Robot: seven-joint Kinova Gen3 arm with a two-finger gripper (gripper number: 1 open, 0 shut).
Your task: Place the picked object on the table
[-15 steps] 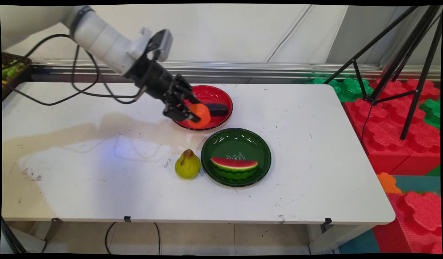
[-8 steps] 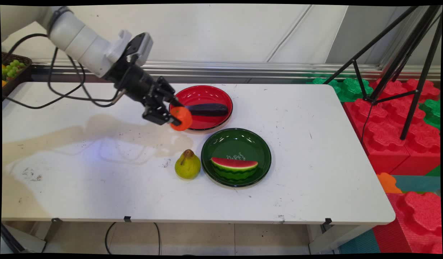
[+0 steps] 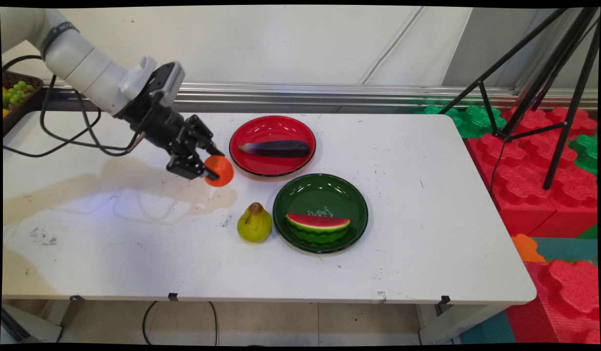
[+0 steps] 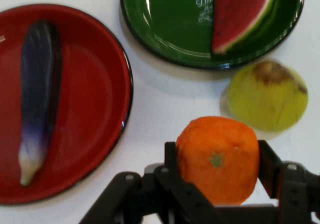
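While clamped on an orange (image 3: 219, 170), our gripper (image 3: 209, 168) hangs over the white table (image 3: 427, 234).
We see stains on it, and red foam blocks (image 3: 534, 195) beside.

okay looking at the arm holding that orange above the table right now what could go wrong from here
1. The orange is round and held only at its sides by the gripper, above bare table; it might slip and roll.
2. The pear and red plate sit close; a low swing could knock the pear over or nudge the plate.
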